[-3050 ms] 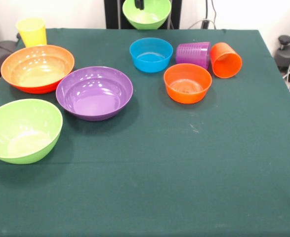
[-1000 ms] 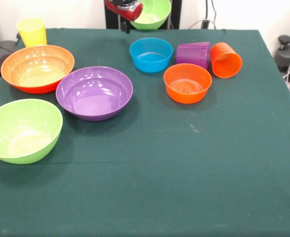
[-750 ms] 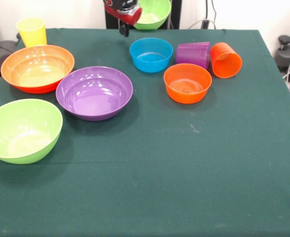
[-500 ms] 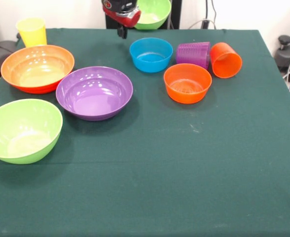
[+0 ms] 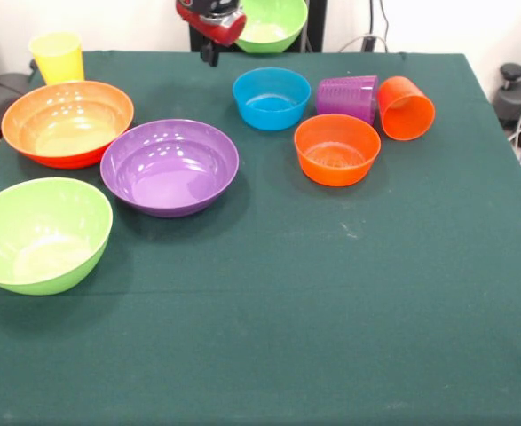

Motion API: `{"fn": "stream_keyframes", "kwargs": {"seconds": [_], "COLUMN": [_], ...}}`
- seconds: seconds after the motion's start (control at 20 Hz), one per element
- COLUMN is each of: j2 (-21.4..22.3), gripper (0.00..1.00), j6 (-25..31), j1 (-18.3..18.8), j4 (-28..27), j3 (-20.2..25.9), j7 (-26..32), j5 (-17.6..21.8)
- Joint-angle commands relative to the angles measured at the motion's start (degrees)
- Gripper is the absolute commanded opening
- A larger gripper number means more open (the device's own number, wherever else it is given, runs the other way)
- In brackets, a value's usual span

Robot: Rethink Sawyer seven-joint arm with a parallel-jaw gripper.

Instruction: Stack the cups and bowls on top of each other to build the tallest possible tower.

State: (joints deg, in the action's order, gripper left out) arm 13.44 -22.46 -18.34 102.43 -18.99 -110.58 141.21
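Observation:
My gripper (image 5: pixel 211 53) hangs at the top of the front view, left of a lime green bowl (image 5: pixel 273 22) at the table's far edge and apart from it. A large orange bowl (image 5: pixel 67 122), a purple bowl (image 5: pixel 169 166) and a second lime green bowl (image 5: pixel 40 232) stand on the left. A small blue bowl (image 5: pixel 272 98) and a small orange bowl (image 5: pixel 336 149) stand right of centre. The yellow cup (image 5: pixel 57 58) stands upright at the far left. The purple ribbed cup (image 5: pixel 348 96) and the orange cup (image 5: pixel 406 108) lie on their sides. No pink bowl is in view.
The table carries a dark green cloth (image 5: pixel 331 311). The black pedestal (image 5: pixel 318 27) stands behind the far edge. A black device (image 5: pixel 519 93) with cables sits off the table's right side.
The red and black gripper has come into view at the top and moved left, away from the far lime green bowl. Bowls and cups have not moved.

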Motion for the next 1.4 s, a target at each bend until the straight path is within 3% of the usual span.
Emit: {"fn": "stream_keyframes", "kwargs": {"seconds": [0.05, 0.7, 1.4], "j2": [-1.0, -0.7, -2.6], "gripper": [0.0, 0.0, 0.0], "j6": [-2.0, -2.3, -0.9], "j1": [-0.6, -2.3, -4.0], "j4": [-6.8, -4.9, -6.6], "j3": [0.2, -2.3, -3.3], "j7": [-10.2, -8.2, -6.2], "j5": [-3.8, -8.3, -9.2]}}
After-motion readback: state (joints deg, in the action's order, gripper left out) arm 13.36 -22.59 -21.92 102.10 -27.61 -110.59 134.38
